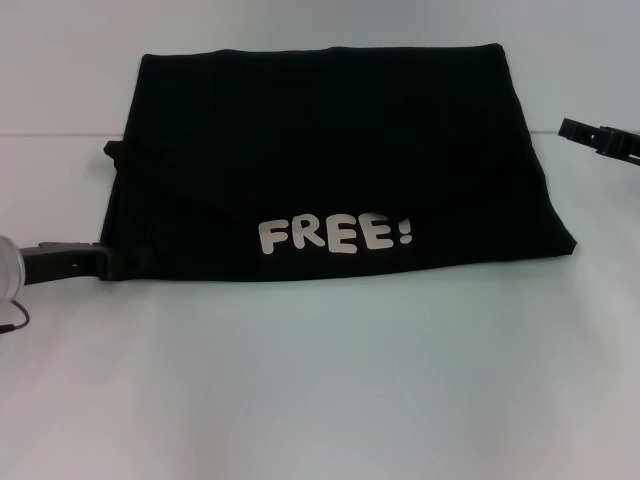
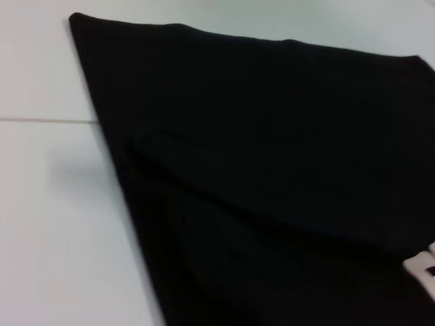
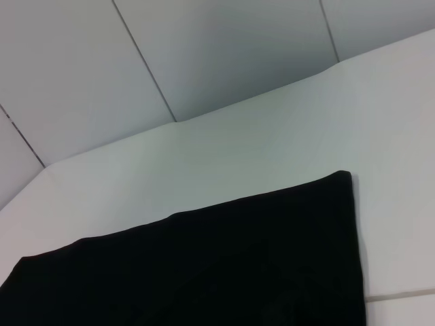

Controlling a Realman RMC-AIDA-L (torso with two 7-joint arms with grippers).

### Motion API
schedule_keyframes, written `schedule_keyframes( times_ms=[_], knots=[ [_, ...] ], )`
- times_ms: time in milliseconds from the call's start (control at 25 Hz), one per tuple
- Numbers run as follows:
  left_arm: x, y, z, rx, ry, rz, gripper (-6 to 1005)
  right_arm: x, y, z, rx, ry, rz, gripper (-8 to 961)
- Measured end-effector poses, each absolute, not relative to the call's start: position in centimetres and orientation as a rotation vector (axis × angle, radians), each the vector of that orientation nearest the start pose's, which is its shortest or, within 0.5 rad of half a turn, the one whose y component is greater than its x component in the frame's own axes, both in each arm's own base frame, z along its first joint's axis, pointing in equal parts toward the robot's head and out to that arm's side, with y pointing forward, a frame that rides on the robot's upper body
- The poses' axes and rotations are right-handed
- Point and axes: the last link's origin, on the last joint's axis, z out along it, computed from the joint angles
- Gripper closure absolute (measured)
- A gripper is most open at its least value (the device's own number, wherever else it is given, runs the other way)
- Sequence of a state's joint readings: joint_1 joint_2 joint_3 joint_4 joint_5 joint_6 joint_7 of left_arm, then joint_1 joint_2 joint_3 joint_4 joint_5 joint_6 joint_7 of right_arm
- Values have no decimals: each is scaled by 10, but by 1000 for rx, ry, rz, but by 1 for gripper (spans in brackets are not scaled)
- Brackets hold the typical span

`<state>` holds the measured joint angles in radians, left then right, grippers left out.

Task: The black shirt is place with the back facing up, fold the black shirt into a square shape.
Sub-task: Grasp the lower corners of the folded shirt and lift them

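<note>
1. The black shirt [image 1: 330, 150] lies folded on the white worktop [image 1: 330, 380], in front of me and toward the far half of it.
2. It is folded into a wide, roughly trapezoid block: the far edge is straight and shorter, the near edge longer.
3. White letters reading "FREE!" [image 1: 335, 235] face up on the shirt's near part, just behind its near edge.
4. A fold line runs across the shirt's middle, so an upper layer lies over a lower one.
5. My left end effector [image 1: 105, 262] is low at the shirt's near left corner, touching or just beside the cloth there. I cannot tell whether its fingers are parted or closed, or whether they have any cloth.
6. My left wrist camera shows the shirt [image 2: 272, 170] filling most of the picture, with its left edge running slantwise across the worktop [image 2: 47, 224] and a bit of the white lettering [image 2: 423, 265] at the border.
7. My right end effector [image 1: 600, 135] is off to the right of the shirt, apart from it, with nothing in it. Only part of it shows, so I cannot tell how wide it stands.
8. My right wrist camera shows the shirt's [image 3: 224, 265] far right corner lying flat on the worktop [image 3: 272, 142], with a wall [image 3: 204, 47] behind.
</note>
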<state>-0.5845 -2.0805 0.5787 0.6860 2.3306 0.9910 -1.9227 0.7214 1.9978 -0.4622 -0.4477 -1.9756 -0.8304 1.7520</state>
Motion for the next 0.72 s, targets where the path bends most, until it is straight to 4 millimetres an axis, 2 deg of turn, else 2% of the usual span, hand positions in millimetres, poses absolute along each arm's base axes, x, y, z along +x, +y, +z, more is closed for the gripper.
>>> schedule_keyframes(
  times_ms=[560, 720],
  knots=[
    [-335, 386, 28, -2090, -1218, -237, 530, 304, 439, 50, -1887, 1205, 629, 277],
    [-335, 387, 28, -2085, -1215, -235, 678, 307, 438, 50, -1888, 1209, 620, 277]
  ],
)
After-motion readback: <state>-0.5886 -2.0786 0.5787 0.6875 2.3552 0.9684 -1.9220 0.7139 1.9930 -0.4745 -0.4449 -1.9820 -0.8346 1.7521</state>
